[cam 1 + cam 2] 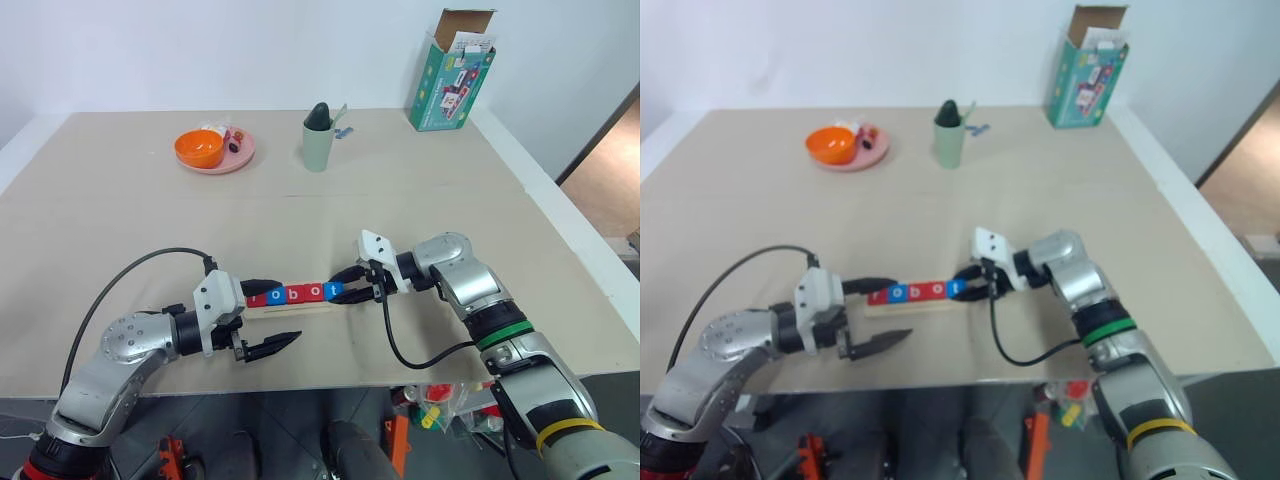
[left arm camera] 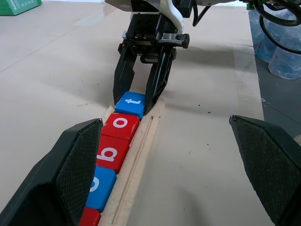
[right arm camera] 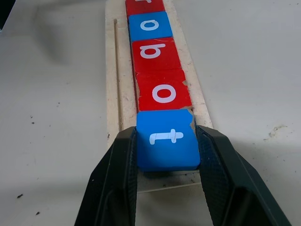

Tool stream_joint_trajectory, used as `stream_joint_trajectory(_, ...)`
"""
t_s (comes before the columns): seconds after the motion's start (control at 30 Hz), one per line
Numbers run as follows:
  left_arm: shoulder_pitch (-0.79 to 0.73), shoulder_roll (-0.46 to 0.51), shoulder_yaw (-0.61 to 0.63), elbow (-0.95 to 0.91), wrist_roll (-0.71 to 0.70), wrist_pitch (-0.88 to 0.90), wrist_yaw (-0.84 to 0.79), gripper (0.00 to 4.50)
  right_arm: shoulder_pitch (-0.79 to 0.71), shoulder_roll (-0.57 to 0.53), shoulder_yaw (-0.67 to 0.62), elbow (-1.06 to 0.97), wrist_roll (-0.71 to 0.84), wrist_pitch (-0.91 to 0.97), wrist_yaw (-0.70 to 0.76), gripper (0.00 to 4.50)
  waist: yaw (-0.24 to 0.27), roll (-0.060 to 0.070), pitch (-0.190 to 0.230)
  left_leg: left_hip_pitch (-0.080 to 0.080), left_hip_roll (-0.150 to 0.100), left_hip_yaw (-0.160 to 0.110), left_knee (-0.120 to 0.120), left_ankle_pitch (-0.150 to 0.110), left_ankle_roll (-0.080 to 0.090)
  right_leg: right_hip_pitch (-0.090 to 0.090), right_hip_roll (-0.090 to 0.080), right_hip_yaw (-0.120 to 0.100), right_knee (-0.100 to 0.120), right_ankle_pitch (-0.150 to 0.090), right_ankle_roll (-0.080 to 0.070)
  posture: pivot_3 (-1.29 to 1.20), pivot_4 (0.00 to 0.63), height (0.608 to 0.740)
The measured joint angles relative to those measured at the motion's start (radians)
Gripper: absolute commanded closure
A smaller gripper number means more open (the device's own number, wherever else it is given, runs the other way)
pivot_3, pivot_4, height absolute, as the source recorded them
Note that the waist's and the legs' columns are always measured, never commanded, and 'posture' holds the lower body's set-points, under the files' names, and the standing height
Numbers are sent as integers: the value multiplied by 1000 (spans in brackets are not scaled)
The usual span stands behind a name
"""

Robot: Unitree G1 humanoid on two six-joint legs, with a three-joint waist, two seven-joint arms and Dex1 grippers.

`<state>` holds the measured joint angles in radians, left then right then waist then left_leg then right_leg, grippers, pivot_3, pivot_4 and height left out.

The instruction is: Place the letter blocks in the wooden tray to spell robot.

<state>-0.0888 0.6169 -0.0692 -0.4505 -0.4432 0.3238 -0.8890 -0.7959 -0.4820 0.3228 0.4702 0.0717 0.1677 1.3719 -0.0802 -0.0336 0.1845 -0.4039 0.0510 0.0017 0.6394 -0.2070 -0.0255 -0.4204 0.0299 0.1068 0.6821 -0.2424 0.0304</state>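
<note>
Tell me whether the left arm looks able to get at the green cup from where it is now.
Probably not without moving closer: the green cup stands far back on the table, while the left gripper sits open at the near edge beside the wooden tray. Nothing stands between them.

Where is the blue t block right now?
The t block sits at the right end of the tray, next to a red o block, near the table's front edge. The right gripper's fingers clasp its two sides.
</note>
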Motion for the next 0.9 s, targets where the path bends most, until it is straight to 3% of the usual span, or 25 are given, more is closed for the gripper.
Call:
stream_joint_trajectory(0.33,7,0,0,0,5,0,0,0,-7,11,-2,18,0,1,1,3235,-2,0,0,1,1,0,0,0,0,0,1,0,0,1,-1,0,150,740)
stream_joint_trajectory(0.37,7,0,0,0,5,0,0,0,-9,12,-2,20,1,3,1,2210,-2,0,0,1,1,0,0,0,0,0,1,0,0,1,-1,0,150,740)
stream_joint_trajectory(0.53,17,0,0,0,7,-1,-3,0,-26,28,-9,40,6,26,-5,472,-2,0,0,0,1,0,0,1,0,0,1,0,0,1,-1,0,150,740)
stream_joint_trajectory(0.6,21,0,0,0,9,-1,-5,0,-27,28,-12,40,6,36,-7,47,-1,0,0,-1,0,0,0,1,0,-1,1,0,0,1,-1,0,150,740)
stream_joint_trajectory(0.9,28,2,0,-1,11,-2,-16,0,-15,14,-59,-44,49,121,-29,47,-1,0,0,-3,0,-1,-3,1,0,-3,0,0,0,-1,0,0,150,740)
